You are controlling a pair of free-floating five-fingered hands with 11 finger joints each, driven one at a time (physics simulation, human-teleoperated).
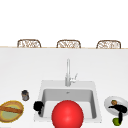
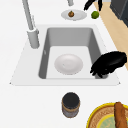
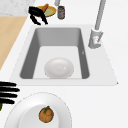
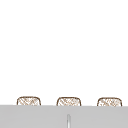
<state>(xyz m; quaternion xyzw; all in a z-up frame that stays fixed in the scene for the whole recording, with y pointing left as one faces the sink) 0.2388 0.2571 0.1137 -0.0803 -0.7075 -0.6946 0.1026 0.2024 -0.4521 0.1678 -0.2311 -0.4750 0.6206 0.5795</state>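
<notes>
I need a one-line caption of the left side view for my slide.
A black hand hovers over the sink corner, near a white plate in the basin.

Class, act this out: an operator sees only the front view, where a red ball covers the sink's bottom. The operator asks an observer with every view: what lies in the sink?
Observer: A white bowl lies on the floor of the sink.
Operator: Is the left hand touching it?
Observer: No. The left hand hangs over the sink's rim at the front left corner, fingers pointing down, apart from the bowl.
</notes>
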